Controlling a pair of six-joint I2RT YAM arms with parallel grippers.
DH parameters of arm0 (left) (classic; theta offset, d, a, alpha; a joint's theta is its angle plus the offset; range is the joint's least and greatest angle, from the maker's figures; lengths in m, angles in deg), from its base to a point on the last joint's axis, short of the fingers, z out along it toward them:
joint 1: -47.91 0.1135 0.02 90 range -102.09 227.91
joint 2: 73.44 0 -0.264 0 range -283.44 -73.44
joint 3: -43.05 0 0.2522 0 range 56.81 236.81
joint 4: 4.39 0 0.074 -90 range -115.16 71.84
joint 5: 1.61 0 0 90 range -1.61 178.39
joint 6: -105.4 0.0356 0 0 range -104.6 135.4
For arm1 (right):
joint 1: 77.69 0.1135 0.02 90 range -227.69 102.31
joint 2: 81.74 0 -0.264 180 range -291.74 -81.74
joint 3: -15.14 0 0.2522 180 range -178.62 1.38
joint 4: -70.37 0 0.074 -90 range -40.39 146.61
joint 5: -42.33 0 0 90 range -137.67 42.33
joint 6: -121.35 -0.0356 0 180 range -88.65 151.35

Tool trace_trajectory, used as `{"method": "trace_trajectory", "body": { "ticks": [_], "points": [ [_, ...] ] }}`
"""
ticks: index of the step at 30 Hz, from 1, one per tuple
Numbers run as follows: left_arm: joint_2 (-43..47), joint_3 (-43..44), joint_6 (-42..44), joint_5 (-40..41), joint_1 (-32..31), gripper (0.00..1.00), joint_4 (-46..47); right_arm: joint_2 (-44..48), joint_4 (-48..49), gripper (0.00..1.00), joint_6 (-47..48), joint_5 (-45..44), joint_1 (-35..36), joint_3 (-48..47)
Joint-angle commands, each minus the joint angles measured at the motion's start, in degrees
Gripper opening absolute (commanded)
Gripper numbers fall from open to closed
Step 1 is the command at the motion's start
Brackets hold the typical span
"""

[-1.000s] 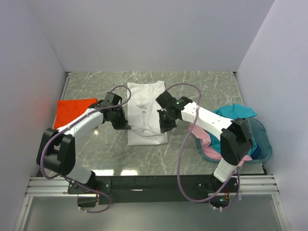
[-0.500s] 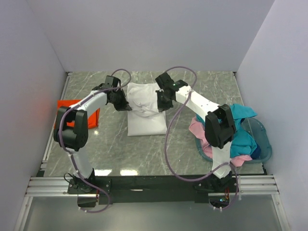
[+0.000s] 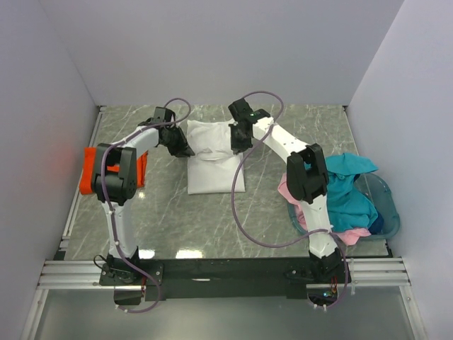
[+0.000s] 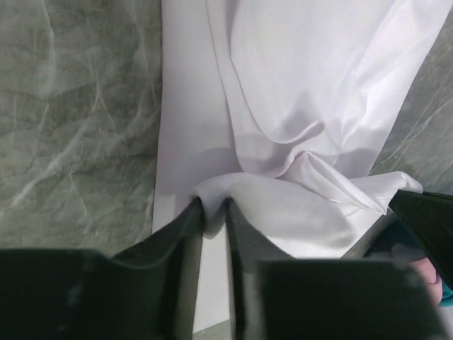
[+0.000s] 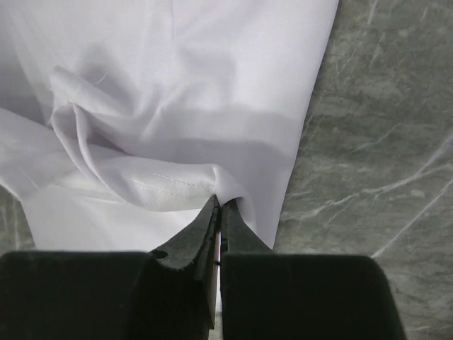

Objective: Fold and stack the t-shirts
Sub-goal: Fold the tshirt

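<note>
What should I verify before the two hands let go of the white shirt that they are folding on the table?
1. The right hand pinches the hem of the white cotton t-shirt: ok, shut on it.
2. The left hand has cloth between its fingers: ok.
3. The held edge lies flat: not ok, it is bunched and wrinkled between the hands.
4. The held edge meets the far edge evenly: cannot tell.
5. The near half lies smooth on the grey marble table: ok.
6. The bright orange cotton t-shirt is free for stacking: not ok, the left arm covers part of it from above.
</note>
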Motion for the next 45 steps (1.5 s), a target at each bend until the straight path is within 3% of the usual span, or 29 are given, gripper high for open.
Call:
{"method": "trace_trajectory", "body": {
  "ticks": [1, 3, 4, 5, 7, 10, 14, 27, 33, 45],
  "points": [
    [-0.18, 2.43, 1.24, -1.35, 0.72, 0.27, 1.62, -1.0, -0.33, 0.01, 1.08, -0.88, -0.65, -3.1],
    [0.0, 2.25, 1.07, -1.35, 1.07, 0.36, 2.15, -1.61, -0.41, 0.18, 1.43, -0.19, -0.74, -3.71],
    [0.78, 1.82, 0.89, -1.0, 1.16, 0.4, 2.33, -1.61, -0.41, 0.35, 1.52, -0.01, -0.91, -3.97],
    [1.31, 1.38, 0.89, -0.74, 1.25, 0.5, 2.68, -1.53, -0.41, 0.42, 1.69, -0.01, -0.91, -4.15],
    [3.68, -0.29, 0.71, 0.31, 1.34, 0.58, 3.9, -0.39, 0.02, 0.58, 1.78, -0.09, -1.0, -4.07],
    [7.63, -3.53, 0.71, 2.07, 1.34, 0.67, 5.66, 2.16, 0.82, 0.67, 1.95, -0.44, -1.18, -3.1],
    [12.47, -8.9, 1.41, 2.08, 1.25, 0.72, 7.07, 6.72, 2.04, 0.7, 2.31, -0.36, -1.26, 1.99],
    [21.44, -27.27, 1.59, 1.11, -2.35, 0.72, 8.04, 24.92, 10.92, 0.66, -1.73, 7.28, -0.03, 35.02],
    [23.11, -32.11, 1.59, 2.16, -3.76, 0.65, 7.16, 26.33, 13.73, 0.61, -3.05, 9.13, 0.84, 41.19],
    [23.73, -36.51, 0.1, 3.92, -5.6, 0.61, 6.72, 24.84, 16.81, 0.54, -3.76, 11.33, 1.64, 44.89]
  ]
}}
